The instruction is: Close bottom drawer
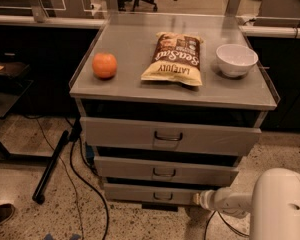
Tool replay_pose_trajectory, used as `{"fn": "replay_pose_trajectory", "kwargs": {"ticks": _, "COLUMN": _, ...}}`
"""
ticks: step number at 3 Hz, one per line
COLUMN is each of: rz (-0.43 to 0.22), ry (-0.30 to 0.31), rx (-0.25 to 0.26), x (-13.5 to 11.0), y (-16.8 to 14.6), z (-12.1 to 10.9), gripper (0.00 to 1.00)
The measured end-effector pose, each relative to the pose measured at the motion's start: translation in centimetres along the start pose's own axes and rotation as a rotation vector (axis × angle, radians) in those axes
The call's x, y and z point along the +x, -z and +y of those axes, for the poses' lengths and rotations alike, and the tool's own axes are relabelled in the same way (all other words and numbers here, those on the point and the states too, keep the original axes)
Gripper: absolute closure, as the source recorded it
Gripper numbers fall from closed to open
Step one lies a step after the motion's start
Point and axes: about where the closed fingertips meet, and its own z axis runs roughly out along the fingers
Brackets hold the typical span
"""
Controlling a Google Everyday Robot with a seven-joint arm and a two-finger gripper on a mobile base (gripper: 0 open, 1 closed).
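Observation:
The bottom drawer [140, 193] is the lowest and narrowest grey front of three, with a small dark loop handle [162, 196] at its centre. Its front sits almost flush under the middle drawer, and no tray interior shows. My gripper [197, 199] is at the end of the white arm [230, 201] that reaches in from the lower right. It is against the right end of the bottom drawer's front panel.
The middle drawer [165, 171] and top drawer [167, 136] stick out a little. On the cabinet top lie an orange [104, 65], a chip bag [175, 59] and a white bowl [236, 59]. A black pole [50, 166] and cables lie on the floor at left.

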Motion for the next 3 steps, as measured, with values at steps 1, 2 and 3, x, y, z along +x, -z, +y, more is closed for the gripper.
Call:
{"fn": "replay_pose_trajectory", "kwargs": {"ticks": 1, "rz": -0.016, "ry": -0.005, "rx": 0.015, "x": -0.64, "y": -0.48, "z": -0.65, "gripper": 1.00}}
{"fn": "replay_pose_trajectory", "kwargs": {"ticks": 2, "rz": -0.016, "ry": -0.006, "rx": 0.015, "x": -0.64, "y": -0.48, "z": -0.65, "gripper": 1.00}}
{"fn": "replay_pose_trajectory", "kwargs": {"ticks": 3, "rz": 0.020, "ry": -0.021, "rx": -0.011, "x": 0.14, "y": 0.41, "z": -0.58, "gripper": 1.00}}
